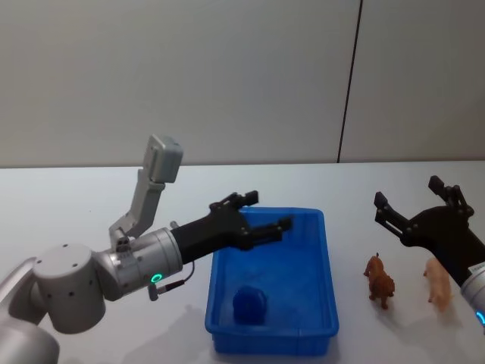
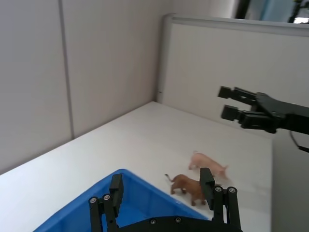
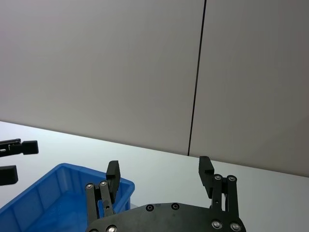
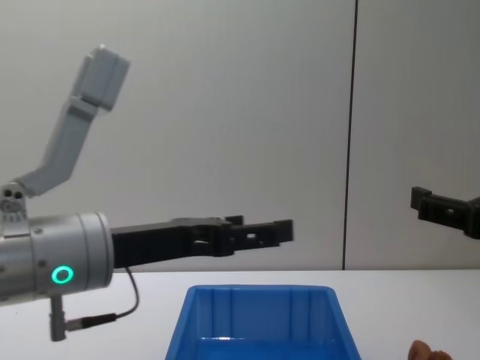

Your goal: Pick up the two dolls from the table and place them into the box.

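Brown doll [image 1: 379, 279] stands below and slightly left of the right gripper [image 1: 409, 199], spread wide and empty, far nearer than the empty, spread left gripper [image 1: 269, 210].

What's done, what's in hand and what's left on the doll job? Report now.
Done: the blue doll lies inside the box. In hand: nothing; the left end effector hangs open above the box, and the right end effector is open in the air on the right. Left: the brown animal figure stands on the table right of the box, a pale pink figure beside it.
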Motion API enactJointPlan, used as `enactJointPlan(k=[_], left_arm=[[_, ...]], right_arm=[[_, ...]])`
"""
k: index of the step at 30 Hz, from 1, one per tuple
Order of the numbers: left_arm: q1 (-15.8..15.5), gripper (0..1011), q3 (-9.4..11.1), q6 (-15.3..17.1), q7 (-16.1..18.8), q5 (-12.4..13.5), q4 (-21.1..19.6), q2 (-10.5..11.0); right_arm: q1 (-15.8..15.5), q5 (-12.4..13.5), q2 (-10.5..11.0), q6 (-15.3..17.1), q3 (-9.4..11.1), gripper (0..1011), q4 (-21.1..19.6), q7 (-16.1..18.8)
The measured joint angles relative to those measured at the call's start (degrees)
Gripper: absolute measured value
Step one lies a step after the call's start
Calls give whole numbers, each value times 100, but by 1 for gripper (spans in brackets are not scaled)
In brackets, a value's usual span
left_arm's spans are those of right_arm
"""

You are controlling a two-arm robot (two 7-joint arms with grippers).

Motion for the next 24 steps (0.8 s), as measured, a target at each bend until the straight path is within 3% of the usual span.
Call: enactJointPlan(k=[16, 22, 24], left_arm=[[746, 1001, -160, 114, 1712, 78, -1028, 585], [1040, 1001, -214, 235, 2297, 144, -1374, 818], [1069, 1001, -219, 248, 2351, 150, -1406, 842]], right_arm=[[0, 0, 0, 0, 0, 1001, 0, 0], [0, 0, 0, 0, 0, 1001, 0, 0], [0, 0, 0, 0, 0, 1001, 0, 0]])
